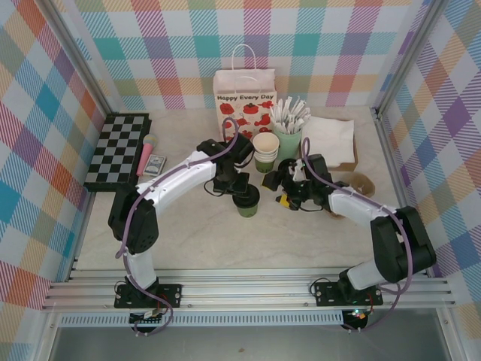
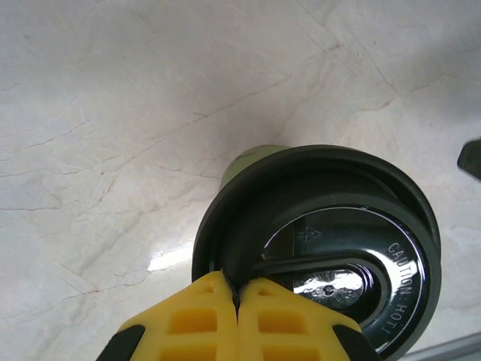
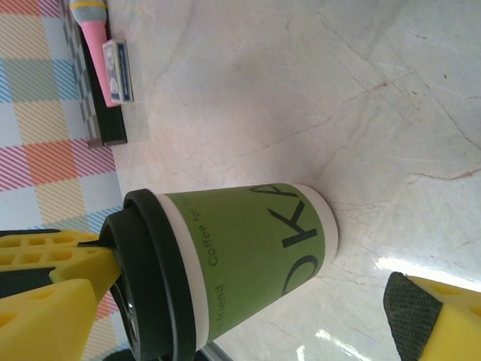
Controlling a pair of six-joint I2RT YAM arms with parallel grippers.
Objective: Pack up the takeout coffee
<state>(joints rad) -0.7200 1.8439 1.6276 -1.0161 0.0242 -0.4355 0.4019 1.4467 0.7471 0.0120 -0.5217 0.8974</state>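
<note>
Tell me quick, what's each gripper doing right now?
Left gripper: closed on the lid rim of the coffee.
Right gripper: open, holding nothing.

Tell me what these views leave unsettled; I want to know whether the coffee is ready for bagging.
- Left wrist view: the left gripper is shut at the lid rim; its own fingers hide whether it pinches it.
- Top view: the left gripper covers part of the takeout coffee.
- Top view: the white paper bag shows its front; its inside is hidden.
- Right wrist view: the takeout coffee's lettering wraps out of sight.
</note>
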